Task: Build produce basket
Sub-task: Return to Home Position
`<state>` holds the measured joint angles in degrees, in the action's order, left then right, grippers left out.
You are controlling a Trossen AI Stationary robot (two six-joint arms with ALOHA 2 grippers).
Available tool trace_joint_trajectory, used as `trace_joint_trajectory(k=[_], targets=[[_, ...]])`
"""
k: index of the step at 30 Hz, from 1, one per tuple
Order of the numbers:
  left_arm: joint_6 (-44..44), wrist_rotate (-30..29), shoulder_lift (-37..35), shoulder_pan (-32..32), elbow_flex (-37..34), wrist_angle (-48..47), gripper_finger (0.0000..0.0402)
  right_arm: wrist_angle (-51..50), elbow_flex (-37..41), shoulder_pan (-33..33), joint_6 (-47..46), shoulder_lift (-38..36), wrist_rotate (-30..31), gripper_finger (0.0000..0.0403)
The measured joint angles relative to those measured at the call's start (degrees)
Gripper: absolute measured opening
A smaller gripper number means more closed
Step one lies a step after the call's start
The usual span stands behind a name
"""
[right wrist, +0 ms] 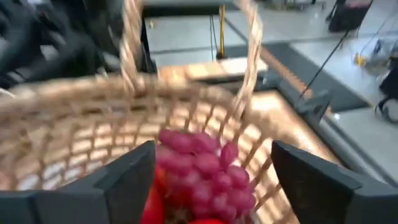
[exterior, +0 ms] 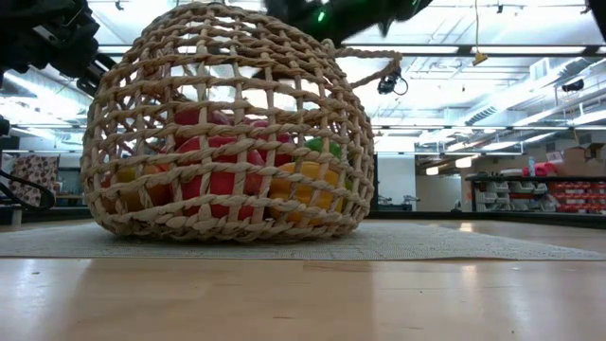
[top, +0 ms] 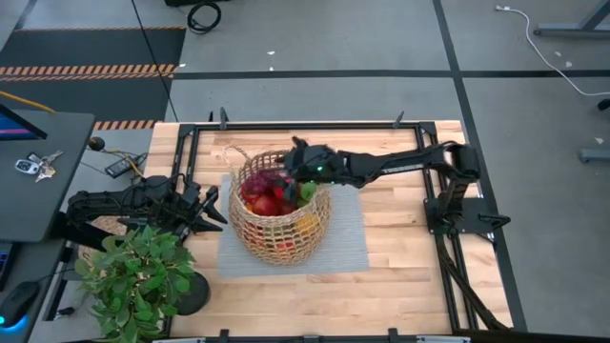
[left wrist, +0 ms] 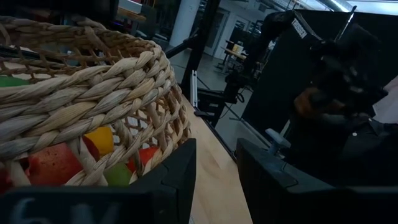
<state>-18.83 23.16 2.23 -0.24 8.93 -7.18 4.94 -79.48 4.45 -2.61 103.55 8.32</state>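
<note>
The tan wicker basket stands on its base on a grey mat. It holds produce: red fruits, a green piece, a yellow one and purple grapes on top. My right gripper hovers open over the basket's far rim, its fingers standing wide on either side of the grapes, above them. My left gripper waits mostly shut just outside the basket's left wall.
A potted green plant stands at the near left corner, beside the left arm. Black frame rails run along the table's edges. The basket's thin loop handle rises in front of my right gripper. Bare wood lies right of the mat.
</note>
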Motion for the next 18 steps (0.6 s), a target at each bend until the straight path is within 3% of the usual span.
trace_joint_trajectory(k=[4, 8, 18], targets=[[0.0, 0.0, 0.0, 0.0, 0.0, 0.0, 0.0121, 0.3, 0.0, -1.1, 1.3, -5.7, 0.2, 0.0351], [0.0, 0.0, 0.0, 0.0, 0.0, 0.0, 0.0121, -0.4, 0.0, -4.1, 2.3, -12.7, 1.2, 0.0352], [0.0, 0.0, 0.0, 0.0, 0.0, 0.0, 0.0121, -11.4, 1.8, -16.8, 6.3, -29.5, 12.4, 0.0348]])
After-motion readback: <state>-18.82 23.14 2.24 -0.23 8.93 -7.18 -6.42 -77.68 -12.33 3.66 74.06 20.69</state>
